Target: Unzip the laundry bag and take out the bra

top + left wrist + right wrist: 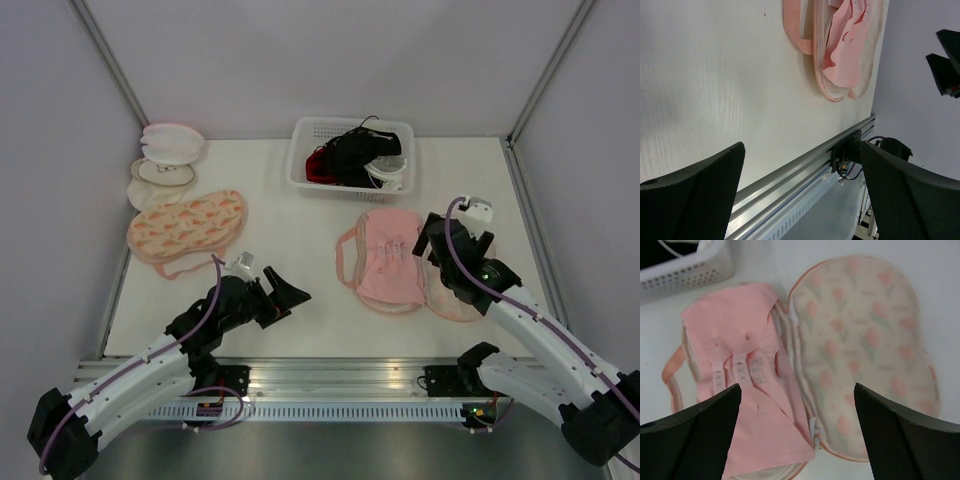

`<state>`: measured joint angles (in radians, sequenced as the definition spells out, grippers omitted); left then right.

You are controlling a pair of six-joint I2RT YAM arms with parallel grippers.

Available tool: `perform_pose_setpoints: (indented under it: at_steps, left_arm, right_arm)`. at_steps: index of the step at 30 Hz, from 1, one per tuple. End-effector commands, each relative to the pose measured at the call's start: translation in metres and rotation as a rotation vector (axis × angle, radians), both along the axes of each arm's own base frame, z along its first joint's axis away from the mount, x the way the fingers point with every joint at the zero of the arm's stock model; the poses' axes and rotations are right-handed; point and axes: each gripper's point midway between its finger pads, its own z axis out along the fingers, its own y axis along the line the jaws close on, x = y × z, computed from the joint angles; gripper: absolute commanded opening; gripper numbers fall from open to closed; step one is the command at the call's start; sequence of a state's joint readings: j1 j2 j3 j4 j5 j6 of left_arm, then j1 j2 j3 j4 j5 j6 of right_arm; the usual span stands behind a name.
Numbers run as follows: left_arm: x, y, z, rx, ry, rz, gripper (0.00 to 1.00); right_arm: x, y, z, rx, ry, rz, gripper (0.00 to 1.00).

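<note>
Hovering wide open, right tool (796,386) above bra (735,340), unzipped laundry bag (865,340)

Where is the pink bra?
Top view: the bra lies in the opened laundry bag on the right, just in front of the white basket.

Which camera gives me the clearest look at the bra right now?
Right wrist: the bra lies spread over the left half of the opened laundry bag, straps and hooks plain. Top external shows it small, beside the right arm. Left wrist catches only a crumpled part at the top edge.
</note>
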<state>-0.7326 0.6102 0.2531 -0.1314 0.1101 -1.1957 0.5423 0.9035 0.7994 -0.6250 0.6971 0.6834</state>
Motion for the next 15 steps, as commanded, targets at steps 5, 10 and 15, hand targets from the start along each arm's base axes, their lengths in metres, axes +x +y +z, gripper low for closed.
perform_pose_setpoints:
  at_steps: [5, 10, 15]
  left_arm:
    - [0.002, -0.006, 0.019, -0.03, -0.066, -0.036, 1.0]
    - [0.002, -0.006, 0.016, -0.027, -0.063, -0.036, 0.99]
    - [0.002, -0.006, 0.014, -0.026, -0.06, -0.034, 0.99]
  right_arm:
    - [0.043, 0.054, -0.048, 0.268, 0.018, 0.293, 0.98]
    - [0.065, 0.043, -0.076, 0.405, 0.051, 0.324, 0.94]
    - [0.068, 0.057, -0.086, 0.511, 0.077, 0.435, 0.88]
